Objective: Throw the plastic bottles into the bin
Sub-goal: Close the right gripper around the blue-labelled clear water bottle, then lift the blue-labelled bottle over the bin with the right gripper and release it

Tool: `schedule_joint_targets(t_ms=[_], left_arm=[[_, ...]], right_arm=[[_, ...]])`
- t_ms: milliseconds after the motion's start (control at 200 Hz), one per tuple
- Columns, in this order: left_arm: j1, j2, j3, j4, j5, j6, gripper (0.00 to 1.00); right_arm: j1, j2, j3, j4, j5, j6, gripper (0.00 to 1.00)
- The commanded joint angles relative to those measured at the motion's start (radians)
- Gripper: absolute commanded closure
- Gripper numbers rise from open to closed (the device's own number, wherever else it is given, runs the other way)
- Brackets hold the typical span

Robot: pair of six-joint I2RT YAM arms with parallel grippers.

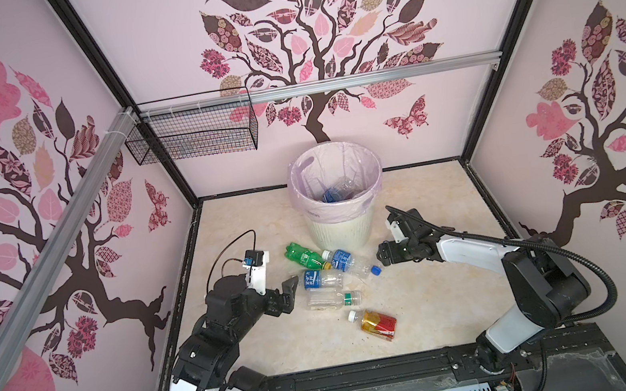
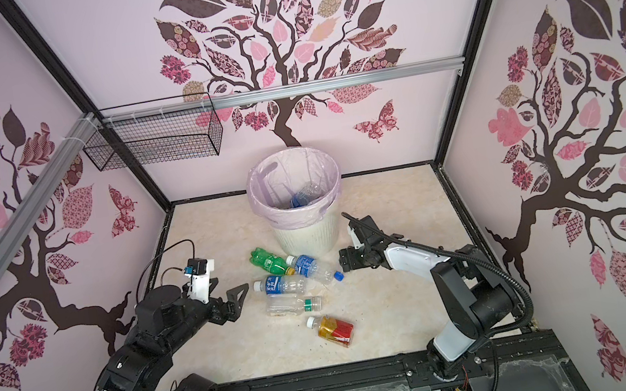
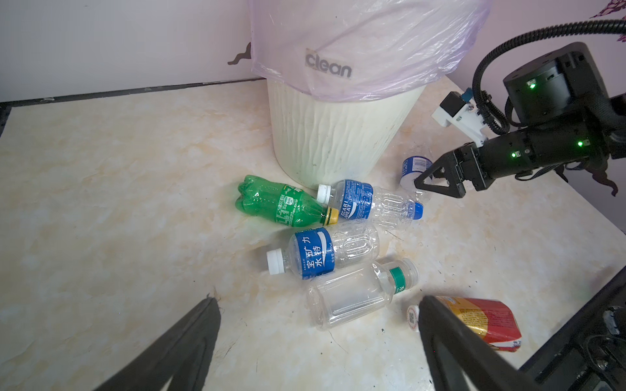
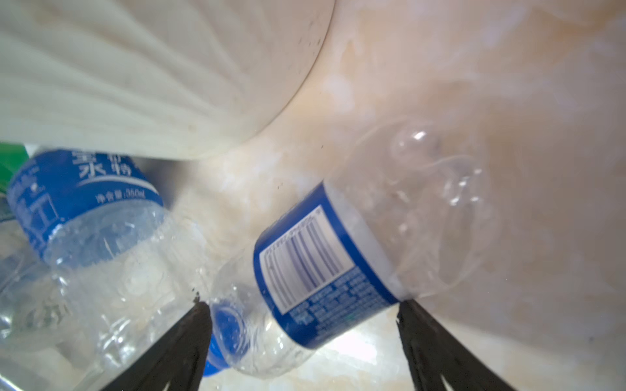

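Several plastic bottles lie on the table in front of the bin, which holds some bottles inside. In both top views I see a green one, two blue-labelled ones, a clear one with a green band and an amber one. My left gripper hangs open just left of the clear bottle. My right gripper is open low beside the bin, its fingertips astride a blue-capped, blue-labelled bottle that lies on the table.
A black wire basket hangs on the back wall rail, well above the table. Patterned walls close in three sides. A black frame rail runs along the front edge. Bare tabletop lies right of the amber bottle.
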Motion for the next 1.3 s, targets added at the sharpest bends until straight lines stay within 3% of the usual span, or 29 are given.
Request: schedule_joint_targets(t_ms=[0,260,630,745,1056,1181,1291], left_arm=[[0.003,-0.004,-0.015,0.008,0.008,-0.001,0.05],[0.003,-0.001,-0.009,-0.004,0.005,0.005,0.05],[0.003,0.022,-0.017,0.007,-0.003,-0.011,0.05],[0.003,0.028,-0.022,0.009,0.000,-0.012,0.05],[0.003,0.045,-0.013,0.009,0.005,0.001,0.05],[0.003,0.053,-0.005,0.002,0.005,0.015,0.05],[0.003,0.059,0.002,-0.004,0.006,0.026,0.06]], right_arm=[[-0.002,0.057,0.050,0.031,0.058,0.094,0.11],[-0.004,0.168,0.105,0.055,0.083,0.158,0.19],[-0.025,0.107,0.026,0.067,0.108,0.136,0.48],[-0.053,-0.002,-0.016,0.043,0.102,0.134,0.54],[-0.058,-0.475,0.028,-0.131,0.130,0.071,0.57],[-0.057,-0.634,0.047,-0.108,0.032,0.026,0.57],[-0.057,-0.675,0.116,-0.135,-0.037,0.014,0.57]])
